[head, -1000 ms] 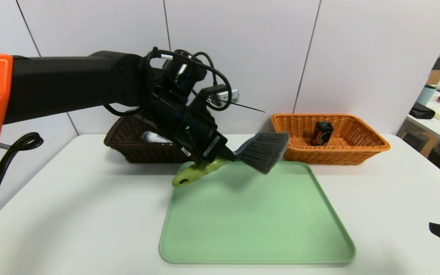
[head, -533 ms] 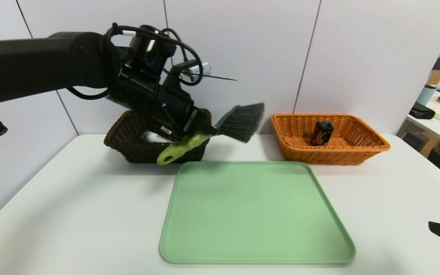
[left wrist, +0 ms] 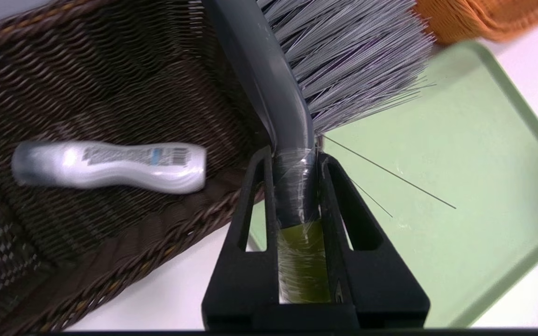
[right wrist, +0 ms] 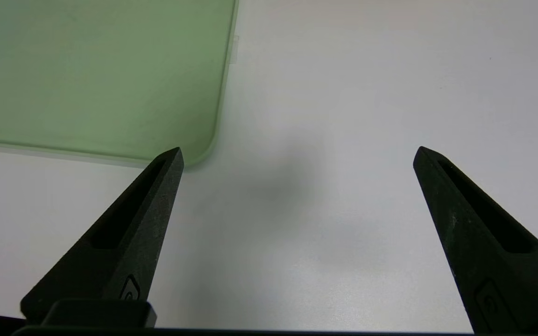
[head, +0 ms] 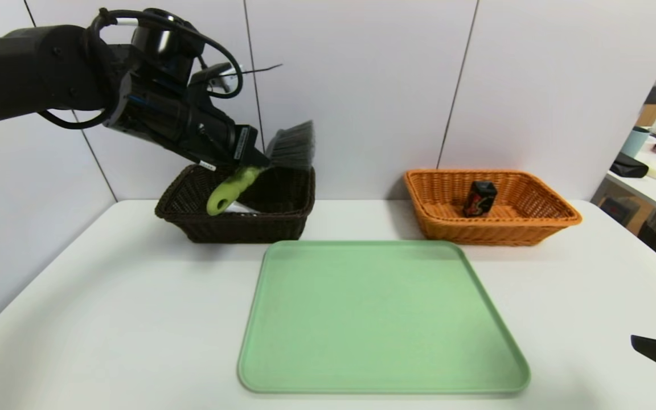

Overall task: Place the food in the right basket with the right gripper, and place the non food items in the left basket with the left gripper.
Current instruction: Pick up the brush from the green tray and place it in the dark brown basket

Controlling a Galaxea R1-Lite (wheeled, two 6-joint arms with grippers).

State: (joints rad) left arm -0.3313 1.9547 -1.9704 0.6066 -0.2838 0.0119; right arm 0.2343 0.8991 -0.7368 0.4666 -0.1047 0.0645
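The black pointed left gripper point(left wrist: 295, 154) is held up over the near right part of the dark brown woven wicker left basket point(head: 242, 229), and its two fingers are clamped on the hand brush with the green handle and dark grey bristles point(head: 228, 192). The brush is gripped at its grey neck, just beside the green part. The brush is tilted, with its green end low over the basket and its bristles higher up, toward the basket's right side. On the gripper, a small white label can be seen, but its words are too small to be read. In the left basket, a white plastic bottle with a clear cap point(left wrist: 124, 165) is lying on its side. Small grey print, a blue mark and a bar code are seen on the bottle, but no name can be read. The left basket is set near the far left corner of the white desk point(head: 123, 313). The orange-tan woven wicker right basket point(head: 493, 232) is set near the desk's far right corner. Inside it, the small black boxy container with red and white print point(head: 480, 199) is seen; its print cannot be read. Between the baskets and the near edge of the desk, a flat green tray with round corners point(head: 382, 319) is laid. The black pointed right gripper point(right wrist: 299, 158) is parked over the desk's near right corner, with its fingers wide apart and nothing held.
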